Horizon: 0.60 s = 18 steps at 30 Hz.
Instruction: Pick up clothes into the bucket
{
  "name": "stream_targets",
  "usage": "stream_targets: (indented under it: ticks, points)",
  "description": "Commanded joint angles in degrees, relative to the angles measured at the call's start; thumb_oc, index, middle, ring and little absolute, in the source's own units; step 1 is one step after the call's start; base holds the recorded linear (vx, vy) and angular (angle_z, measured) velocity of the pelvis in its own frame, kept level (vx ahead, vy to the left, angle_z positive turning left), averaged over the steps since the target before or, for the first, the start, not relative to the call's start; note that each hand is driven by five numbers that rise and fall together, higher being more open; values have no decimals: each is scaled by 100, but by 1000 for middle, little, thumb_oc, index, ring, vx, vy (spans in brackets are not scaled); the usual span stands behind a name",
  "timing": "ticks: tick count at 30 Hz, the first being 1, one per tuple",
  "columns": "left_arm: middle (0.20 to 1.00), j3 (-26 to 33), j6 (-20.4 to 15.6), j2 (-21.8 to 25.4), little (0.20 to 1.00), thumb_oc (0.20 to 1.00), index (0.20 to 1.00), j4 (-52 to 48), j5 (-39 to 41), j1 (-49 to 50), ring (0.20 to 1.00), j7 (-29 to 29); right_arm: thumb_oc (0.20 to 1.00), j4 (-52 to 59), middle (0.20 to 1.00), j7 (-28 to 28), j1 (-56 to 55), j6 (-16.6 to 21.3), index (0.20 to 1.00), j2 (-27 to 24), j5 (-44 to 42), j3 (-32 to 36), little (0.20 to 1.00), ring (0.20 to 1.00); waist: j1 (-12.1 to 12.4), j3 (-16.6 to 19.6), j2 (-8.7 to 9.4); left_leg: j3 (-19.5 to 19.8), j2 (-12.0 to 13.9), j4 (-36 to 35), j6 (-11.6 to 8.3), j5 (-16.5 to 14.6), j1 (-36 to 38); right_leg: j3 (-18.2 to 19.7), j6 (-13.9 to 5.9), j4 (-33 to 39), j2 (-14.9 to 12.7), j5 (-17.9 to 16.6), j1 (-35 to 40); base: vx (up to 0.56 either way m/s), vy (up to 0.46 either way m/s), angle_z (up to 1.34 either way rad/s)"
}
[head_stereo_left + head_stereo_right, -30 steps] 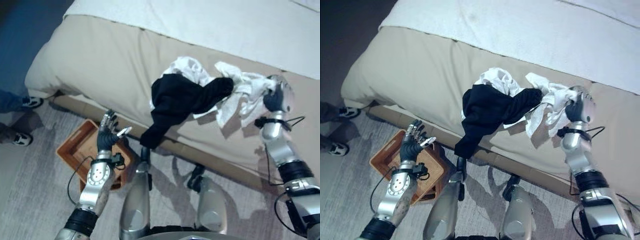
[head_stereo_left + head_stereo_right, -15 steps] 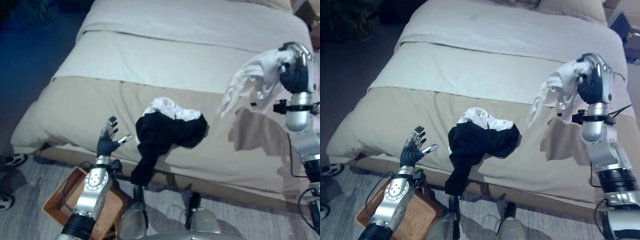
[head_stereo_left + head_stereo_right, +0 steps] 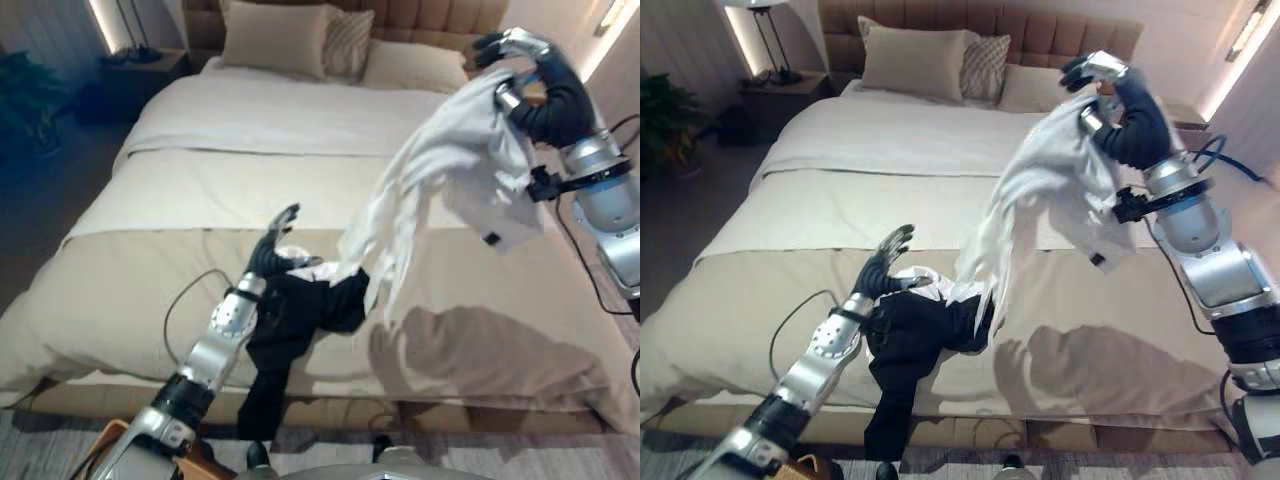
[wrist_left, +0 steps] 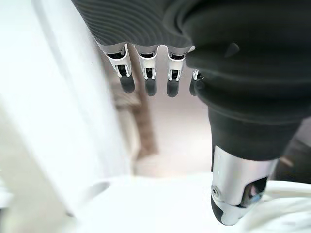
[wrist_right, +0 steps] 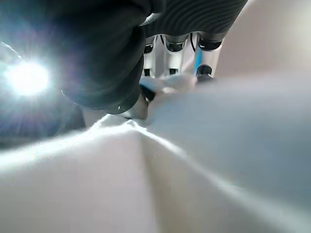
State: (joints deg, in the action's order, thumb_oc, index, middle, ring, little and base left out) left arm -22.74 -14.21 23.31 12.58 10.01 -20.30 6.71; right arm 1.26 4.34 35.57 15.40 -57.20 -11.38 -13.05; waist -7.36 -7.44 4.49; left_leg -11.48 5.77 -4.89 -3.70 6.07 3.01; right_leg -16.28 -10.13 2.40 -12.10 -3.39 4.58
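My right hand [image 3: 545,95] is raised high at the right, shut on a white garment [image 3: 450,170] that hangs free over the bed; its lower end dangles close to the pile. In the right wrist view the fingers [image 5: 170,51] curl into white cloth [image 5: 121,170]. A black garment [image 3: 300,315] lies on the beige bed cover [image 3: 120,290] and droops over the front edge, with a bit of white cloth [image 3: 305,263] under it. My left hand [image 3: 270,252] reaches over the black garment's top, fingers [image 4: 148,73] straight and open, holding nothing. A corner of the brown basket [image 3: 108,448] sits on the floor at lower left.
The wide bed has white sheets [image 3: 260,130] and pillows [image 3: 275,38] against a padded headboard. A nightstand with a lamp [image 3: 770,60] and a plant [image 3: 25,110] stand at the far left. The bed's front edge runs just below the black garment.
The camera has tilted up. My right hand has lifted the white garment clear of the bed and higher. My left hand has reached forward from beside the basket to over the black garment.
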Motion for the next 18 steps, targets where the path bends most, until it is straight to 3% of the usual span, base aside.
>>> stream_targets:
  ticks: [1, 13, 15, 16, 18]
  points:
    - [1000, -93, -190, -17, 1000, 1000, 1000, -125, 365, -693, 1000, 13, 200, 312, 200, -229, 238, 57, 200, 70, -317, -149, 200, 200, 83, 197, 142, 27, 204, 442, -159, -533, 90, -23, -282, -204, -251, -310, -202, 12, -14, -8]
    - [1000, -161, -108, -431, 1000, 1000, 1000, 50, 1206, -1121, 1000, 76, 200, 269, 200, -887, -301, -165, 200, 269, -250, -723, 200, 200, 126, 189, 81, 62, 207, 477, -154, -530, 154, -90, -274, -166, -243, -322, -65, 1, -1, 0]
    - [1000, -364, -4, -524, 1000, 1000, 1000, 93, 2111, -1126, 1000, -400, 200, 249, 200, -967, -247, -172, 200, 401, -318, -881, 200, 200, 125, 184, 66, 81, 198, 476, -148, -528, 158, -98, -274, -164, -242, -320, -43, 0, 0, 0]
    - [1000, -360, -6, -518, 1000, 1000, 1000, 98, 2124, -1129, 1000, -411, 200, 246, 200, -968, -242, -171, 200, 403, -319, -884, 200, 200, 122, 183, 67, 81, 198, 476, -148, -529, 160, -99, -274, -163, -241, -320, -41, 0, 0, 0]
    - [1000, -569, 229, -580, 1000, 1000, 1000, 223, 3330, -1056, 1000, -945, 200, 242, 200, -1000, -173, -153, 200, 562, -407, -1020, 200, 200, 99, 208, 41, 70, 194, 473, -146, -522, 168, -96, -277, -167, -240, -324, -40, 0, 0, 0]
